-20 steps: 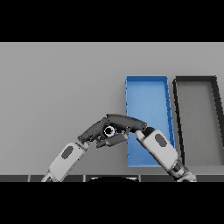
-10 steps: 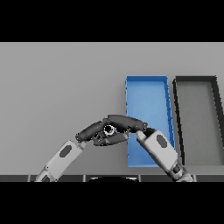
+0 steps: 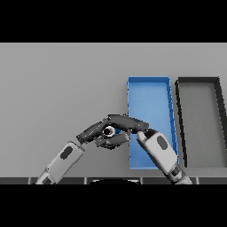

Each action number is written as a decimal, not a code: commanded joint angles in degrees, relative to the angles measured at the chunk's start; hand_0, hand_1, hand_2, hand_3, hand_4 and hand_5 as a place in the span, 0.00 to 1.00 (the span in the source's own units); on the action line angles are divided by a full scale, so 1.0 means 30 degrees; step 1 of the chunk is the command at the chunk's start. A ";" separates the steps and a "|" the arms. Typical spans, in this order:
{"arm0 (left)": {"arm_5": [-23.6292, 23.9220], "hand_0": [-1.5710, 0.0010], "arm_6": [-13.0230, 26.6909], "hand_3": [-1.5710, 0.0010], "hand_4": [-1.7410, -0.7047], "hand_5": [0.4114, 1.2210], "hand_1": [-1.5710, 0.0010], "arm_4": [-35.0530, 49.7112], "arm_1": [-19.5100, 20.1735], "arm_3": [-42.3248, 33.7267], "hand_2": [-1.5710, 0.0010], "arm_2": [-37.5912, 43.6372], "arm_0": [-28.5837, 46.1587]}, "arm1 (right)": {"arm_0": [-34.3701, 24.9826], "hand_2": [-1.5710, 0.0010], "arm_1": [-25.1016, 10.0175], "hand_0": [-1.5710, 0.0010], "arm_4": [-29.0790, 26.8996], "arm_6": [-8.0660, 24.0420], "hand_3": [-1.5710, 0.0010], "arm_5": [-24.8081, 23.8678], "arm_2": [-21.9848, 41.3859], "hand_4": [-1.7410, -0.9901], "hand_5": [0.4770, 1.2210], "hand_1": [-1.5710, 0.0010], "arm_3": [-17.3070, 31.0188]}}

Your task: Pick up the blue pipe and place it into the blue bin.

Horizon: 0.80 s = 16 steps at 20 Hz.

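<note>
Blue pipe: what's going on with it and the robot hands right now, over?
Left robot hand and right robot hand meet at the blue bin's left edge, fingers closed around something small. Blue pipe barely visible between them. Dark bin beside, nothing blocking.

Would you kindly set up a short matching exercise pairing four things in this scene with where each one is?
Things:
1. blue bin
2. black bin
3. blue pipe
4. right hand

Places:
A. farthest right on the table
B. between the two hands, left of the blue bin
C. just left of the black bin
D. reaching left across the blue bin's near end

Pairs: 1-C, 2-A, 3-B, 4-D
</note>
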 commanded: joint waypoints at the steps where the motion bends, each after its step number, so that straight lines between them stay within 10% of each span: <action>1: 0.0107 0.98 -0.0113 0.98 0.82 0.22 0.98 -0.0012 -0.0062 0.0025 0.98 -0.0025 0.0100 | -0.0084 0.00 0.0158 0.00 -0.0134 0.0321 0.00 -0.0083 -0.0122 0.33 1.00 0.00 0.0013; 6: 0.0212 0.99 0.0621 0.99 0.81 0.17 0.99 0.0100 0.0027 0.0126 0.99 0.0102 0.0280 | -0.0665 0.00 0.0743 0.00 -0.2573 0.2268 0.00 -0.0846 -0.1076 0.33 1.00 0.00 -0.0228; 12: 0.0026 1.00 0.1272 1.00 0.80 0.11 1.00 0.0350 -0.0182 -0.0039 1.00 -0.0060 0.0317 | -0.3536 0.00 -0.0543 0.00 -0.9038 0.6093 0.00 -0.4758 -0.2890 0.09 0.96 0.00 -0.1418; 16: -0.0004 1.00 0.1244 1.00 0.80 0.11 1.00 0.0287 0.0116 -0.0379 1.00 -0.0165 0.0717 | -0.7424 0.00 -0.2629 0.00 -1.1848 0.5134 0.00 -0.7168 -0.4717 0.04 0.88 0.00 -0.0587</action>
